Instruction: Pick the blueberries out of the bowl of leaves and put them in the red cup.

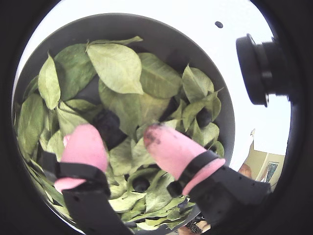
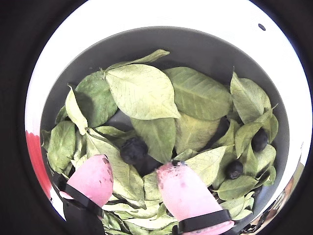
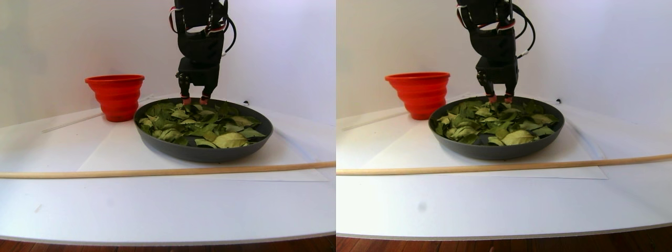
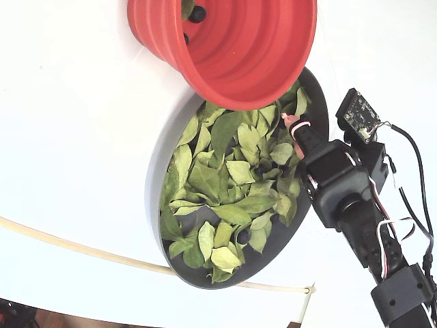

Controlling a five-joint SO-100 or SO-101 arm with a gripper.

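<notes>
Pincer (image 2: 134,174) part open and empty, pink fingertips (image 2: 182,188) hovering just above the leaves (image 2: 142,90) inside the bowl (image 2: 195,44). Nearest berry (image 2: 133,150): dark, round, sitting in a gap among the leaves at centre-left of this wrist view, just above the space between the two tips and slightly toward the left one. So, judged from that: straight ahead of the open jaws and a touch left, needing only a short push forward and down before closing. No long axis to worry about on a round berry; any closing line works, provided no leaf edge gets trapped with it.

Same berry (image 1: 106,122) in the other wrist view at centre-left, just above the left tip; a further one (image 1: 141,183) lower down, between the two fingers and half under leaves. Two more blueberries (image 2: 259,139) toward the right edge of the bowl, well apart from the tips, better left for later.

Seen from the stereo pair, pincer (image 3: 193,98) upright over the back rim of the bowl, with the red cup (image 3: 115,97) just beside the bowl at left on the white counter (image 3: 157,210). In the fixed view, red cup (image 4: 239,48) at top of frame, with dark berries (image 4: 196,12) seemingly already inside.
</notes>
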